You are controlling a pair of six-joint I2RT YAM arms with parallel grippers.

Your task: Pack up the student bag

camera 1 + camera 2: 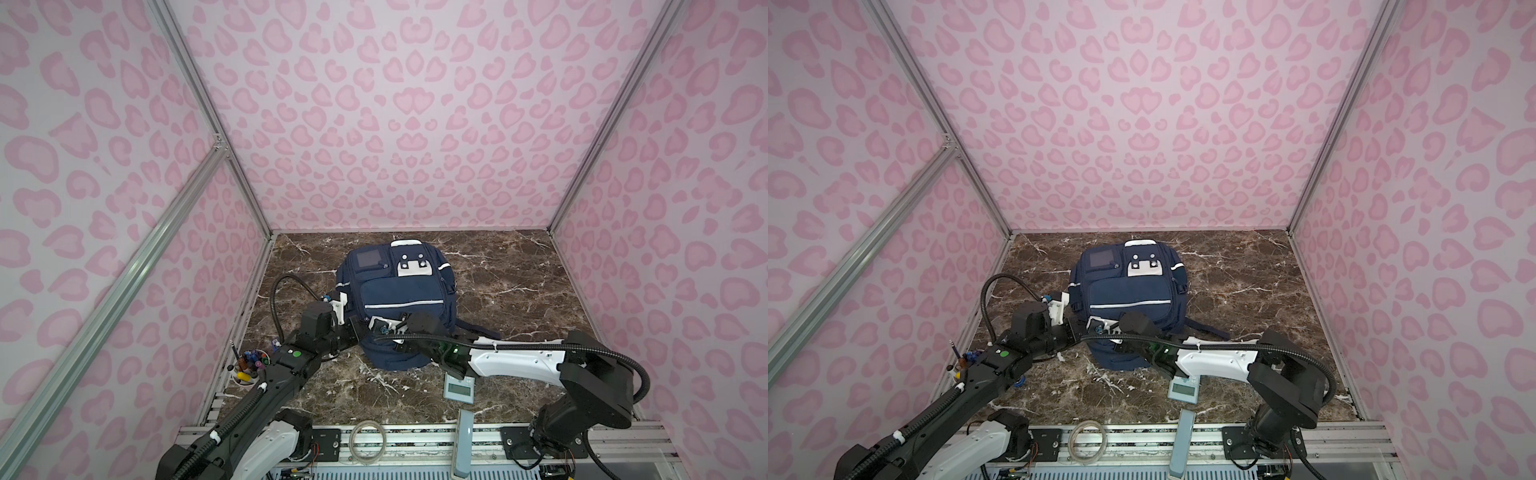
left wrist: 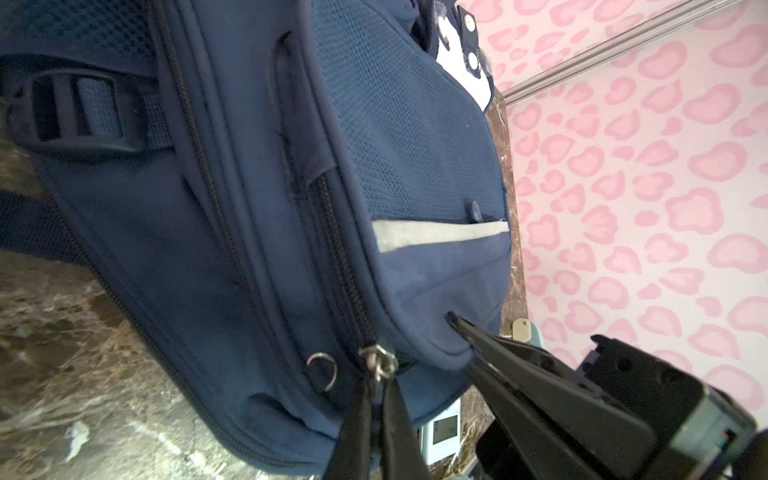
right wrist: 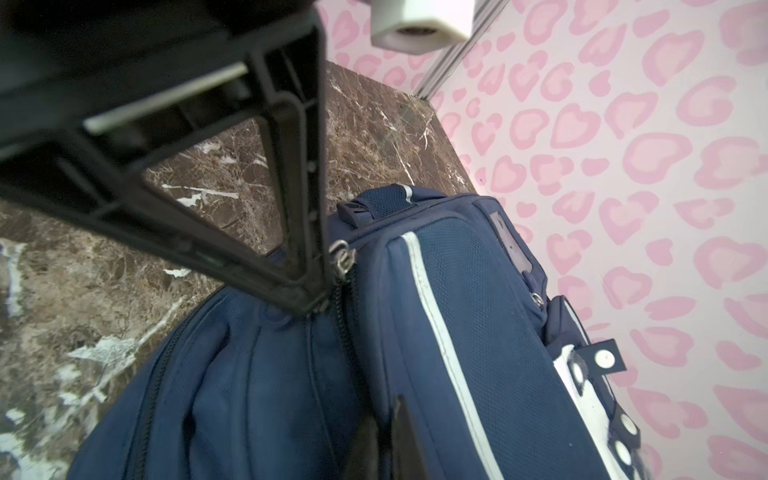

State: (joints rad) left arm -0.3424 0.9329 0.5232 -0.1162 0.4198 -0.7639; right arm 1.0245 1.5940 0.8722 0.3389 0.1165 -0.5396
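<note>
Both top views high, angled down onto brown marble tabletop; wrist views close, opposite sides of navy-blue fabric backpack, sharing metal zipper pull.

Student bag on table centre

The left arm is mostly black, with a white shell near its base, a round green dot on 1 link, white clips holding a black corrugated cable conduit, and a white camera bracket. The right arm has black joint housings, a long white forearm shell dotted with small screw holes, and a green light. Black base plates carry screws. The left gripper has black fingers framed as open triangles, with a bare metal rod. The right gripper is black, tapering to a narrow tip.
</note>
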